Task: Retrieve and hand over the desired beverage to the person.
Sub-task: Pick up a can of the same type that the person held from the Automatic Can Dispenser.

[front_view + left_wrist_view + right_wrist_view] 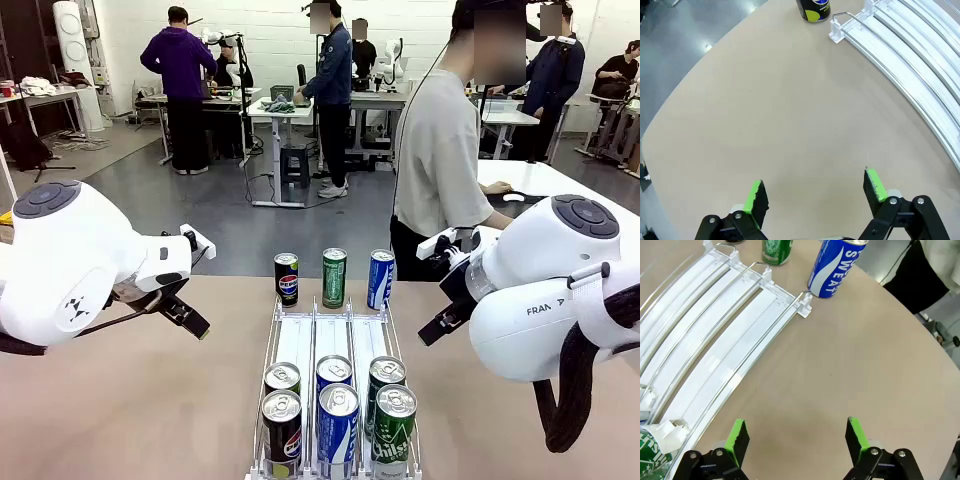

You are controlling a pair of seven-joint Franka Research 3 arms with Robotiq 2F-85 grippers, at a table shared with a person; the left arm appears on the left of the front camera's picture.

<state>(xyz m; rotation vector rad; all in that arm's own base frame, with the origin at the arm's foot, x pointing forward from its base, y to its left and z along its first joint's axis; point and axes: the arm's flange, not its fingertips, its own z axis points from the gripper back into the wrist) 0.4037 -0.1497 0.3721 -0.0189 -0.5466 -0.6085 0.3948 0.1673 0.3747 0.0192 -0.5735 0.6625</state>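
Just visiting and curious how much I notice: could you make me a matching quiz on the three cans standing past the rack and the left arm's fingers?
1. far black can
2. far green can
3. far blue can
4. left arm's fingers

a. open, holding nothing
b. middle of the row
c. row's right end
d. row's left end

Pairs: 1-d, 2-b, 3-c, 4-a

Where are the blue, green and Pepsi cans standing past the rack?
Blue Sweat can [834, 271], right wrist view, middle of its label.
Green can [334, 278], front view, middle of its side.
Pepsi can [286, 281], front view, its logo.
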